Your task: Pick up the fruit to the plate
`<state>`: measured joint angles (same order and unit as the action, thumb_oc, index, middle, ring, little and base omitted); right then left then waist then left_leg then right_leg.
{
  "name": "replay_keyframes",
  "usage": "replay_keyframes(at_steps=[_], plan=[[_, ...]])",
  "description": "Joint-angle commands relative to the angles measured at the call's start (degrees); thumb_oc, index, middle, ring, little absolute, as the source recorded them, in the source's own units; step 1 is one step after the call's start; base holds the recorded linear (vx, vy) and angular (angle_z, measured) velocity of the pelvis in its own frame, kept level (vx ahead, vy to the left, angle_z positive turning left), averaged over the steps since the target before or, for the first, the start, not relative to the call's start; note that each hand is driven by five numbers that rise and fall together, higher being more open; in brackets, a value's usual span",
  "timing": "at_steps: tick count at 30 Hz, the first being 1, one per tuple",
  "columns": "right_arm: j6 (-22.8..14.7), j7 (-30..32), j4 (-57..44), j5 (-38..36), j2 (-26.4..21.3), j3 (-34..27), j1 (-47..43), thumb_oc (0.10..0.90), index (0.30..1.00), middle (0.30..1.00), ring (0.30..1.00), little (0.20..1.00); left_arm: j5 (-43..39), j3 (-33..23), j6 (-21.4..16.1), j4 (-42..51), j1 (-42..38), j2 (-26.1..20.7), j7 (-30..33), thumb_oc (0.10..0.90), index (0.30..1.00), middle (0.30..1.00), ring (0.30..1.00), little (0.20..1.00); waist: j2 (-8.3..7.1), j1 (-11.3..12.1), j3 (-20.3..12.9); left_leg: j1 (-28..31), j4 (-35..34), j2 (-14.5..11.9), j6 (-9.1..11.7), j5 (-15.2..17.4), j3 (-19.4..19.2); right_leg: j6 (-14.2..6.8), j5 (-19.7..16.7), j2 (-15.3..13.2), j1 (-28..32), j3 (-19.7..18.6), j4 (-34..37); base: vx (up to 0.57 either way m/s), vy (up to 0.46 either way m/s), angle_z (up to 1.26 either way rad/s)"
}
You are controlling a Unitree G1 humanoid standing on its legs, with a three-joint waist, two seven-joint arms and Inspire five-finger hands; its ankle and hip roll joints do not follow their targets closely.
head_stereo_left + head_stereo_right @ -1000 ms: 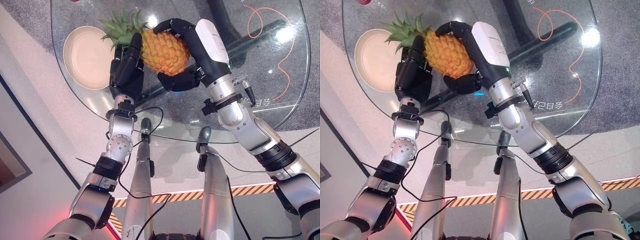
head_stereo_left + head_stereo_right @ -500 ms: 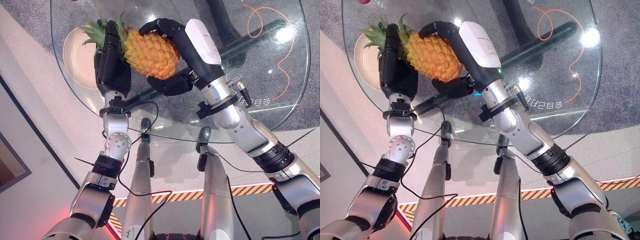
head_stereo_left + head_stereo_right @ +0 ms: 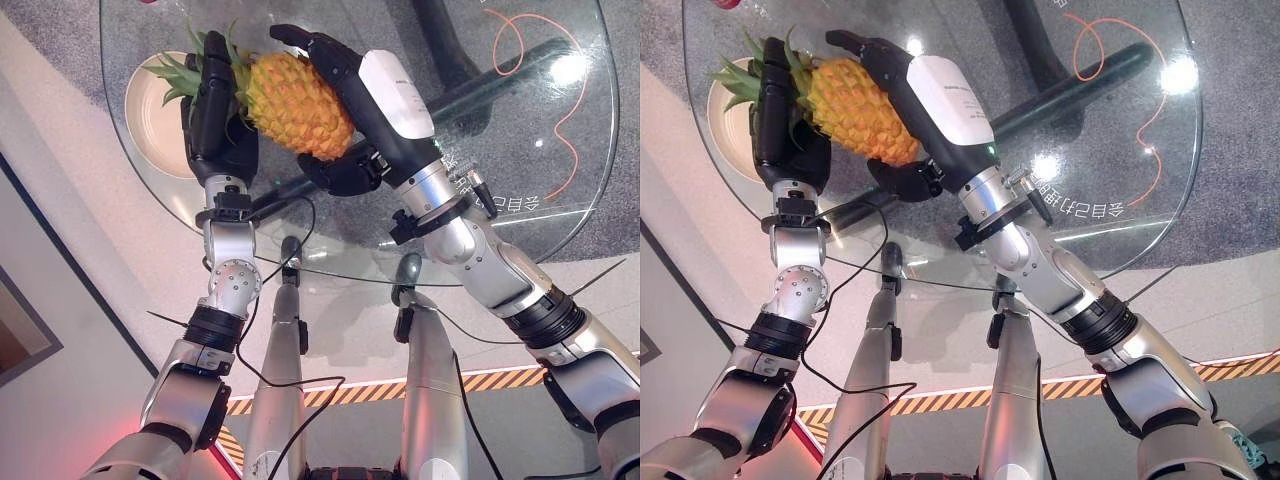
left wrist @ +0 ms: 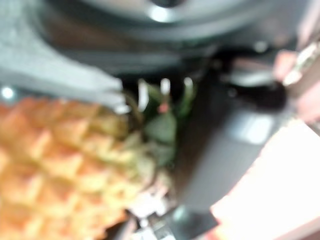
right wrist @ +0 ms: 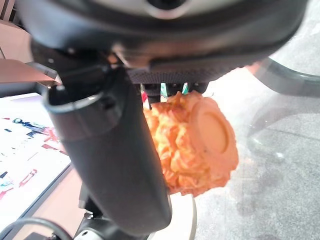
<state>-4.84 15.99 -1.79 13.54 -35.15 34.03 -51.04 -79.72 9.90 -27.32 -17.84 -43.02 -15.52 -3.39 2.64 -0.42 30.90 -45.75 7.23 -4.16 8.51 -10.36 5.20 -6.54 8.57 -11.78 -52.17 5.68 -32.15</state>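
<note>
The left hand is holding the orange-yellow pineapple with a green leafy crown (image 3: 295, 103) in the air above the round clear glass worktop (image 3: 520, 150). The right hand (image 3: 355, 95) is opening to release the fruit's body: its fingers are lying straight over the far side, and its thumb is below the near side at the fruit's blunt end. The left hand (image 3: 215, 115) is gripping the crown end, its fingers closed round the base of the leaves.

The pineapple is lying tilted, crown pointing toward the round cream-coloured plate (image 3: 150, 120) and blunt end toward the right arm. In the right wrist view the fruit's flat base (image 5: 212, 132) is facing the camera.

The plate is sitting on the worktop near its left edge. The leaf tips are hanging over the plate's far part; the fruit's body is beside the plate, not over it. Nothing can be seen lying in the visible part of the plate.
</note>
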Motion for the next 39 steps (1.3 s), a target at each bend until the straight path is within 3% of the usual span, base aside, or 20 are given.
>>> replay_keyframes(at_steps=[1, 11, 15, 27, 39], plan=[[-3.79, 4.03, -7.79, 0.86, 3.79, -3.60, -7.53, 0.800, 0.900, 0.900, 0.900, 0.900, 5.45, 1.09, -2.96, 7.44, -6.16, 0.40, -6.71, 0.100, 0.300, 0.300, 0.300, 0.200, -2.71, 0.23, -1.11, -0.04, 5.58, 4.40, -3.36, 4.81, -3.60, -0.87, -11.99, 4.36, 6.93, 1.79, 18.08, 0.00, 0.000, 0.00], [-3.99, 5.35, -7.48, 0.86, 4.33, -4.53, -6.80, 0.800, 0.900, 0.900, 0.900, 0.900, 7.66, 0.58, -5.64, 6.94, -6.09, 0.58, -4.69, 0.100, 0.300, 0.300, 0.300, 0.200, -2.68, 0.14, -1.11, 0.17, 5.34, 4.35, -3.36, 4.88, -3.62, -0.81, -11.87, 4.47, 7.07, 1.60, 18.22, 0.00, 0.000, 0.00], [-3.98, 6.11, -7.58, 1.20, 4.40, -4.94, -6.36, 0.800, 0.900, 0.900, 0.900, 0.900, 13.15, -0.03, -9.85, 6.40, -5.94, 0.13, 2.05, 0.100, 0.300, 0.300, 0.300, 0.200, -2.62, 0.23, -1.11, 0.54, 5.50, 4.30, -3.31, 5.38, -3.60, -0.85, -11.38, 4.40, 7.36, 1.60, 17.99, 0.00, 0.000, 0.00], [-4.03, 7.50, -6.13, 1.69, 4.79, -6.28, -6.73, 0.800, 0.900, 0.900, 0.900, 0.900, 27.63, -2.88, -17.00, 6.78, -6.77, -0.63, 15.86, 0.100, 0.300, 0.300, 0.300, 0.200, -2.76, 0.86, -1.11, 0.47, 5.10, 4.35, -3.17, 5.16, -3.00, -0.63, -11.14, 4.43, 7.47, 1.90, 18.16, -0.01, -0.001, 0.00], [-4.21, 8.75, -4.07, 1.82, 5.06, -6.57, -8.02, 0.800, 0.900, 0.900, 0.900, 0.900, 36.44, -5.19, -20.24, 4.19, -9.09, -1.51, 26.29, 0.100, 0.300, 0.300, 0.300, 0.200, -2.77, 0.84, -1.11, 0.82, 4.42, 4.18, -3.02, 4.42, -3.08, -0.32, -11.43, 4.62, 7.81, 1.74, 18.56, -0.01, 0.000, 0.00]])
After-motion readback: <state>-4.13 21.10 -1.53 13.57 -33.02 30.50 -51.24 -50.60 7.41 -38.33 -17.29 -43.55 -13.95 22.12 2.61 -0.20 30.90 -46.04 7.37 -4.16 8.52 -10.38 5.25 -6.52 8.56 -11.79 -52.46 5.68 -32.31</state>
